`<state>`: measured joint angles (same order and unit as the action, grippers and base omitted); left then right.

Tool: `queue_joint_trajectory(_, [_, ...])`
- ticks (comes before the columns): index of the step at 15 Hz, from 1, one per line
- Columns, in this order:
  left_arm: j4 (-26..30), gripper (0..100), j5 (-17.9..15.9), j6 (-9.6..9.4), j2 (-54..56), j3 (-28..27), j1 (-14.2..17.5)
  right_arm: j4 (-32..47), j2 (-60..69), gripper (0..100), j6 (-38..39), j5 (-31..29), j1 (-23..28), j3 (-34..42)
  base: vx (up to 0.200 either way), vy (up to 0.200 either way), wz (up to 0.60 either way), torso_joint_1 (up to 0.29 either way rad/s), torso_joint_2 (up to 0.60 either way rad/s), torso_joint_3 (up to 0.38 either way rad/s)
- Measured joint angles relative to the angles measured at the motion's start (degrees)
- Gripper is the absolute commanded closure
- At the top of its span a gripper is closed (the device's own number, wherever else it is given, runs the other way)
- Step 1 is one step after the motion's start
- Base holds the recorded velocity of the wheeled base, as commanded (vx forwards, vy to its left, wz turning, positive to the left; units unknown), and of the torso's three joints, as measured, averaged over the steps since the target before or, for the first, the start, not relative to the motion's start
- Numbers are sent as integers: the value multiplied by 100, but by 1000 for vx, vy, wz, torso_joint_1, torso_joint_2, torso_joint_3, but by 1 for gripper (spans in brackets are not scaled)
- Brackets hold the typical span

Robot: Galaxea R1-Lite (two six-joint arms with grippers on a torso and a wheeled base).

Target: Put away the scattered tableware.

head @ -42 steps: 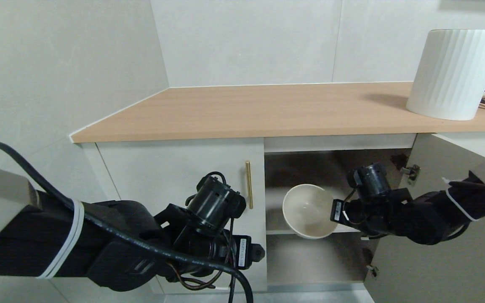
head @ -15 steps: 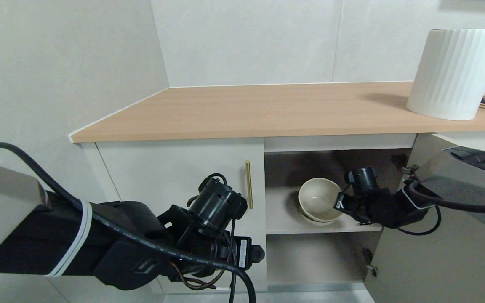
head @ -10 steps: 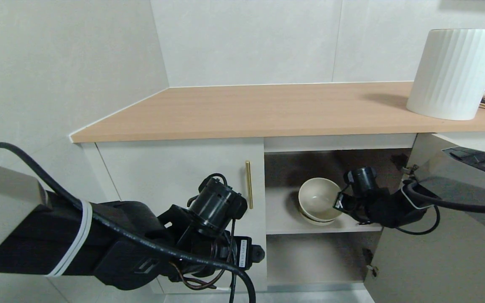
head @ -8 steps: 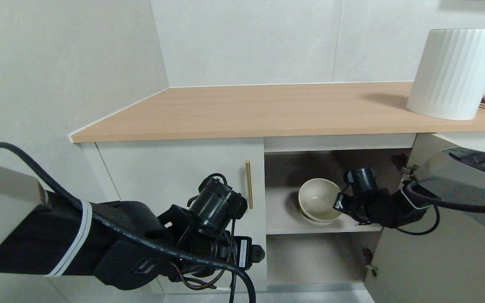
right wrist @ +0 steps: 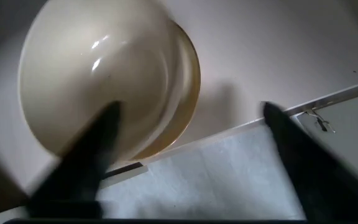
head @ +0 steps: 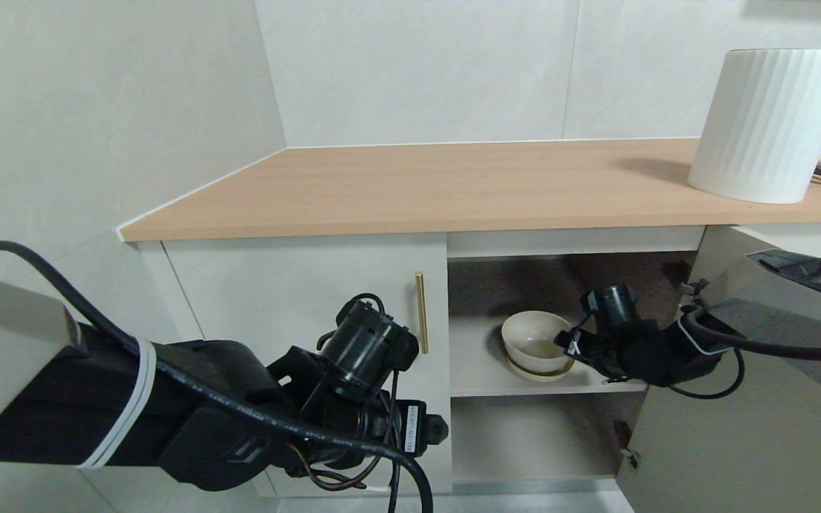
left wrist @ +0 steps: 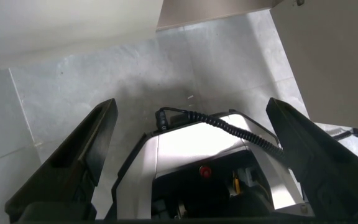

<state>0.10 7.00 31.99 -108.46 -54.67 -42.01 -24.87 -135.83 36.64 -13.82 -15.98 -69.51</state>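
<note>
We judge the right gripper point(head: 566, 344) done with its bowl point(head: 533, 340): the jaws gape wide and grip nothing, and the bowl sits just ahead of them, toward one finger point(right wrist: 86, 163), nested in a second bowl point(head: 542, 371) on the shelf point(head: 474, 370). Stacking saves shelf room; wide jaws should let us back out without dragging the rim. Whether that finger touches the rim we cannot tell. The left gripper point(left wrist: 191, 109) hangs low, jaws wide too, nothing between them, clear of the work.

Cream bowl point(head: 533, 340) sits nested in another bowl point(head: 540, 371) on shelf point(head: 478, 367)
</note>
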Motion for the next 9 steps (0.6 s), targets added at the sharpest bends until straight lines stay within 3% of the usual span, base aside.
queue_joint_trajectory(9, [23, 0, 13, -2, 243, 16, 196, 155, 532, 0, -22, 69, -91, 479, 0, 0, 0, 0, 0, 0])
